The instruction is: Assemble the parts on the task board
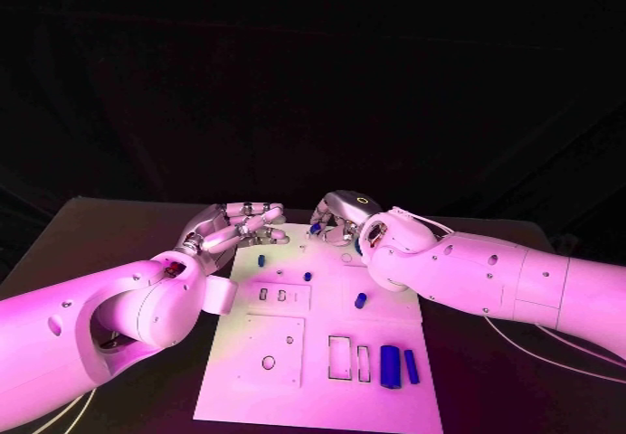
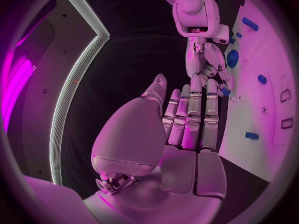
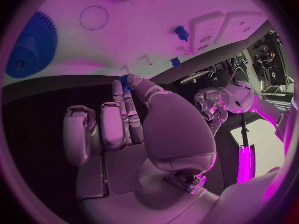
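**Observer:** Which hand has the part right now?

**Operator:** The right hand point(image 1: 342, 220). From the right wrist camera I see a small blue piece point(image 3: 126, 80) pinched at its fingertips point(image 3: 119, 92), with the remaining fingers curled in beside them. It looks toothed, like a little gear, but it's too small for me to be sure.

**Observer:** And where is that compared with the board?

**Operator:** The white board point(image 1: 392, 398) runs from under the hand back toward the robot. The hand is at the board's far edge, so the piece sits at that far end, just off the hand's tips and pointing down at the plate. I can't tell whether it touches the surface.

**Observer:** The left hand?

**Operator:** My left hand point(image 1: 239, 228) holds nothing. Its fingers lie straight and close together, alongside the board's far left corner, facing the right hand and near it, though apart.

**Observer:** So what does the next move turn on?

**Operator:** I'd judge it's the line between the piece and its seat. A large blue gear point(image 3: 30, 47) already lies on the board beside the right hand's palm, and a small blue peg point(image 3: 181, 33) stands off to one side. If the pinched piece is meant to mesh beside that gear, I need to carry it back toward the wrist's side, keeping its flat face level to the plate.

**Observer:** Any other parts waiting?

**Operator:** Two long blue bars point(image 1: 399, 366) lie side by side at the near end, far behind both hands, lengthwise along the board.
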`<state>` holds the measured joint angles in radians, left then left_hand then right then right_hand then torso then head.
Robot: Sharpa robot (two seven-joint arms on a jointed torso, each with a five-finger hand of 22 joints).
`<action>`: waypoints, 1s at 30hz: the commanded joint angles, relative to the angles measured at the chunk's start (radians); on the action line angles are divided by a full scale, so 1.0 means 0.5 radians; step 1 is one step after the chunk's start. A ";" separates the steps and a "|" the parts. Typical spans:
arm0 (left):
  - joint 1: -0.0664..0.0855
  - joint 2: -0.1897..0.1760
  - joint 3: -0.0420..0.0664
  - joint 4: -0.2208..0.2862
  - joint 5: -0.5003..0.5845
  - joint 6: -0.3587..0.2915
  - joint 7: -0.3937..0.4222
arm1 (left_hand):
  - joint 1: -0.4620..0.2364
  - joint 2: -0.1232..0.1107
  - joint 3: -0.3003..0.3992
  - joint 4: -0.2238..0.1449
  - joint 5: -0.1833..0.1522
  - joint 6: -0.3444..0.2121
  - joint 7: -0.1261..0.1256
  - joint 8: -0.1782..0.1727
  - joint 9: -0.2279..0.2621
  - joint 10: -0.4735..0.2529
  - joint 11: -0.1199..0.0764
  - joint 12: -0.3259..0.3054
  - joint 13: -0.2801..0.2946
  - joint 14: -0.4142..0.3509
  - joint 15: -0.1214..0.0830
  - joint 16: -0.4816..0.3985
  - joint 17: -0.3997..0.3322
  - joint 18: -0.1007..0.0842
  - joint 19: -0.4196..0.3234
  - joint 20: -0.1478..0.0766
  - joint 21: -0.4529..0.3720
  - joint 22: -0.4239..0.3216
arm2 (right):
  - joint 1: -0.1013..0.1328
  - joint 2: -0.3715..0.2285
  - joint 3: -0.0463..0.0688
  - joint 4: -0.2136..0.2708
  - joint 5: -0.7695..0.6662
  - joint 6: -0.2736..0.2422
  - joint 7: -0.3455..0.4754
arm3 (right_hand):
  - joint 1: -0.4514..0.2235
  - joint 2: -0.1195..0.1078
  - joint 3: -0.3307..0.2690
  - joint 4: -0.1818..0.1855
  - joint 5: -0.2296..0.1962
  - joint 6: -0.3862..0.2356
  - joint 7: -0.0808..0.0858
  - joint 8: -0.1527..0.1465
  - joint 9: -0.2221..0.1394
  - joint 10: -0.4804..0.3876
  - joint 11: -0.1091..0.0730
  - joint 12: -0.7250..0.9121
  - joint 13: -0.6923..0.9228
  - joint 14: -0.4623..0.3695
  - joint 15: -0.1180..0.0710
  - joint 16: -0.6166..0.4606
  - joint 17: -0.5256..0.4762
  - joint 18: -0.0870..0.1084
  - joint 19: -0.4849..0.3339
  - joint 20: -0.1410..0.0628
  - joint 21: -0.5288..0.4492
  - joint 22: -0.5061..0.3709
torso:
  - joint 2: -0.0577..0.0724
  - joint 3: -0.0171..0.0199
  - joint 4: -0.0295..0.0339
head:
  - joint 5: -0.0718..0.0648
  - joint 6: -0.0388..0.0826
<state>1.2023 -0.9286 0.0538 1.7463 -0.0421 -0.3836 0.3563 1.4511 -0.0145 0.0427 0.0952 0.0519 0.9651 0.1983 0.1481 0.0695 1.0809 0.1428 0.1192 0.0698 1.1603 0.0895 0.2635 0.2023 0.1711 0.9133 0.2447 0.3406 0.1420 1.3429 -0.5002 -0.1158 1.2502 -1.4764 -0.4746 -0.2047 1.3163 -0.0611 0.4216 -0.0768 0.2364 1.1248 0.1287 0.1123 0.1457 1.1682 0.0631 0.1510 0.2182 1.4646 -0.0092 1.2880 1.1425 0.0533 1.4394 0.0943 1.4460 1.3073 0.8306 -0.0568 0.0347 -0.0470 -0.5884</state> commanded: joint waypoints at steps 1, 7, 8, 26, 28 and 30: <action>0.004 0.008 0.002 0.003 -0.008 0.033 0.026 | -0.005 0.017 0.005 -0.005 0.009 0.004 0.010 -0.013 -0.002 0.000 0.008 -0.010 -0.001 -0.007 0.006 0.008 0.002 0.025 0.003 -0.002 0.010 0.002 | -0.006 0.021 -0.002 -0.026 0.000 0.016 -0.002 | -0.007 -0.009 0.007 0.011 0.008 0.002 0.006 0.008 0.036 -0.002 0.008 0.006 0.003 0.070 -0.008 0.003 -0.001 -0.008 -0.011 -0.001 -0.010 0.081 | 0.001 -0.0006 0.000 | 0.005 -0.002; 0.005 0.011 0.002 0.001 -0.008 0.032 0.024 | -0.002 0.018 0.005 -0.007 0.009 0.005 0.010 -0.014 -0.002 0.001 0.008 -0.013 0.000 -0.013 0.007 0.007 0.003 0.024 0.000 -0.002 0.010 0.001 | -0.014 0.060 -0.004 -0.064 -0.003 0.016 -0.005 | -0.012 -0.013 0.008 0.014 0.009 -0.006 0.008 0.004 0.037 -0.002 0.008 0.007 0.004 0.070 -0.007 0.003 -0.002 -0.007 -0.012 0.000 -0.010 0.081 | 0.002 -0.0022 -0.002 | 0.006 -0.002; 0.005 0.012 0.002 0.001 -0.008 0.032 0.023 | -0.002 0.018 0.005 -0.007 0.009 0.005 0.010 -0.014 -0.002 0.001 0.008 -0.013 0.000 -0.013 0.007 0.007 0.003 0.024 0.000 -0.002 0.010 0.001 | -0.015 0.064 -0.004 -0.067 -0.003 0.016 -0.005 | -0.012 -0.013 0.008 0.014 0.009 -0.006 0.008 0.004 0.037 -0.002 0.008 0.007 0.004 0.070 -0.007 0.003 -0.002 -0.007 -0.012 0.000 -0.010 0.081 | 0.002 -0.0019 -0.001 | 0.010 -0.003; 0.008 0.014 0.002 -0.008 -0.008 0.030 0.013 | -0.001 0.017 0.005 -0.008 0.009 0.005 0.011 -0.016 -0.002 0.001 0.009 -0.014 -0.001 -0.015 0.007 0.007 0.004 0.024 -0.001 -0.002 0.009 0.001 | -0.018 0.097 -0.005 -0.091 0.003 0.061 -0.009 | -0.029 -0.029 0.005 0.024 0.004 -0.024 0.012 -0.006 0.039 -0.015 0.013 0.006 0.004 0.067 -0.003 0.000 -0.010 -0.004 -0.021 0.003 -0.018 0.069 | 0.007 -0.0017 -0.001 | 0.015 -0.002; 0.008 0.014 0.002 -0.009 -0.008 0.030 0.013 | -0.001 0.017 0.005 -0.008 0.009 0.005 0.011 -0.016 -0.002 0.001 0.009 -0.014 -0.001 -0.015 0.007 0.007 0.004 0.024 -0.001 -0.002 0.009 0.001 | -0.018 0.103 -0.006 -0.099 0.003 0.072 -0.013 | -0.038 -0.037 0.006 0.030 0.001 -0.044 0.019 -0.018 0.038 -0.036 0.020 -0.002 0.001 0.063 0.001 -0.009 -0.026 -0.001 -0.032 0.006 -0.027 0.055 | 0.007 -0.0025 0.000 | 0.012 -0.003; 0.009 0.015 0.002 -0.010 -0.008 0.031 0.012 | -0.001 0.017 0.005 -0.008 0.009 0.005 0.011 -0.016 -0.002 0.001 0.009 -0.014 -0.001 -0.015 0.007 0.007 0.004 0.024 -0.001 -0.002 0.009 0.001 | -0.018 0.107 -0.006 -0.106 0.003 0.082 -0.016 | -0.045 -0.045 0.009 0.035 -0.002 -0.064 0.026 -0.031 0.036 -0.055 0.026 -0.010 -0.003 0.060 0.007 -0.015 -0.035 0.001 -0.040 0.010 -0.035 0.045 | 0.006 -0.0032 0.002 | 0.012 -0.005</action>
<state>1.2050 -0.9238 0.0538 1.7403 -0.0422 -0.3837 0.3548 1.4511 -0.0145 0.0427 0.0952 0.0519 0.9651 0.1983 0.1441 0.0696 1.0809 0.1428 0.1155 0.0698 1.1564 0.0932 0.2635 0.2028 0.1711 0.9133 0.2447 0.3406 0.1418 1.3345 -0.4487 -0.1184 1.1995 -1.4710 -0.4609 -0.2055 1.2973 -0.0802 0.4267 -0.0628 0.2359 1.0968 0.1420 0.0998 0.1684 1.1444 0.0786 0.1507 0.2193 1.4646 -0.0092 1.2838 1.1255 0.0533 1.4262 0.0999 1.4342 1.3078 0.8336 -0.0580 0.0346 -0.0402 -0.5894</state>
